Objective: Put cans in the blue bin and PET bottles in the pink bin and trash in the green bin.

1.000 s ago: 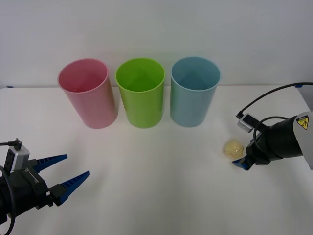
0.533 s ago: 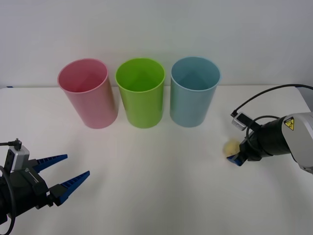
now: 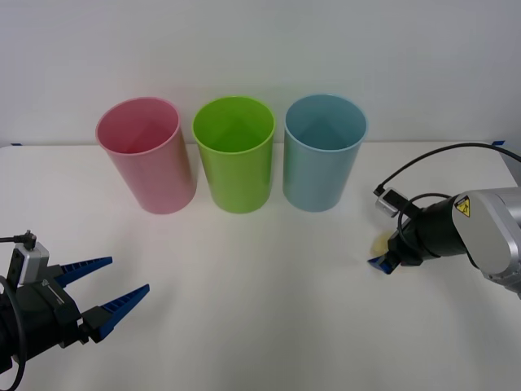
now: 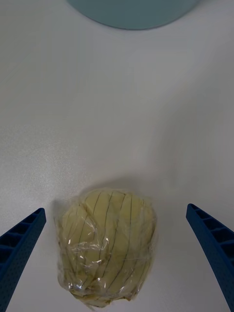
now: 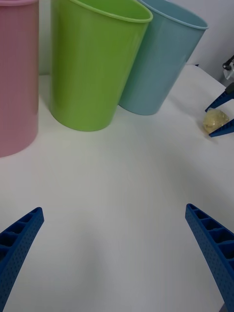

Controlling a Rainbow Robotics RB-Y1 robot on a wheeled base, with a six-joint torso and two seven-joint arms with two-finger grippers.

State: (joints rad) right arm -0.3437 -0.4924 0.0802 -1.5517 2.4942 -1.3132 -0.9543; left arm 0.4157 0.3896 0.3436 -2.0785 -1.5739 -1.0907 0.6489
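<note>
Right gripper: jaws spread wide, bracketing the trash on the bench's right side; nothing gripped yet. Step in hand, we judge: grasping. Next we need to close, lift, and carry it to the green bin, mid-row at the far edge between pink bin and blue bin. Left gripper: jaws spread, idle, near-left corner.

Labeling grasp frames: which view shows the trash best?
Right wrist view: the trash sits large between the open right end effector fingers, wrinkled wrap visible. Front view: mostly hidden behind the end effector. Left wrist view: small, far off.
</note>
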